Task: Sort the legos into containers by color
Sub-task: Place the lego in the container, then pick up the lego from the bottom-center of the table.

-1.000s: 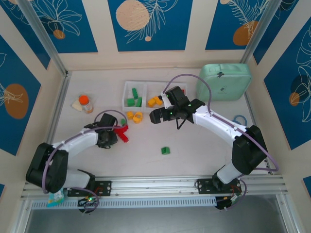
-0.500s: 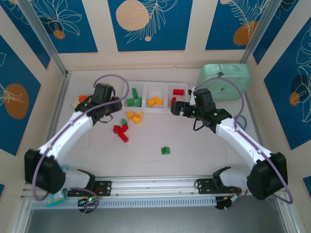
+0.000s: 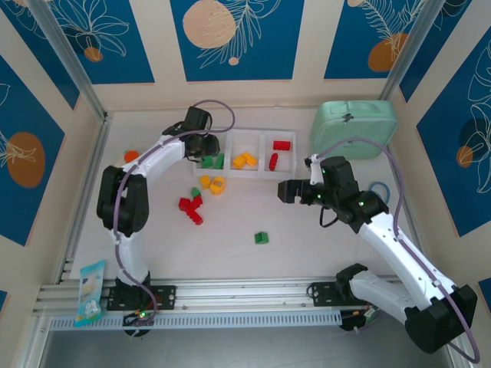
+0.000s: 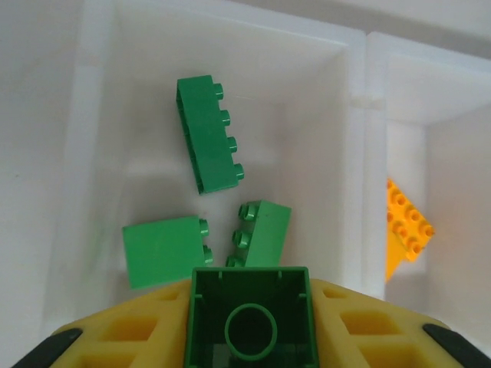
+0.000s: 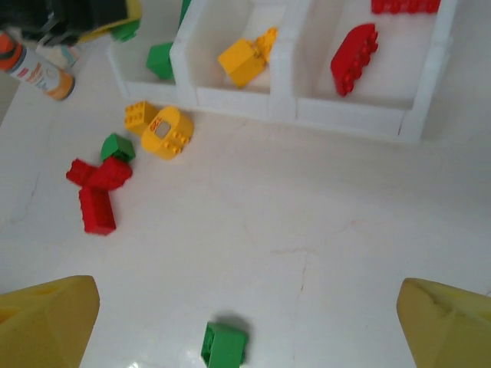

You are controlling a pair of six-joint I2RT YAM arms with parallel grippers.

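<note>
Left claw [image 4: 253,341] grips green lego [image 4: 252,303] over tray [image 4: 360,153] (right claw [image 5: 245,314] gaping)

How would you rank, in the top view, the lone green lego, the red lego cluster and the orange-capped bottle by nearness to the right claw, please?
1. Lone green lego: just near-side of the right claw.
2. Red lego cluster: left of centre.
3. Orange-capped bottle: far left.

You can pass freely around the lone green brick [image 3: 261,238]; red bricks [image 3: 190,208] and yellow bricks [image 3: 212,184] crowd the tray's [image 3: 261,175] front.
</note>
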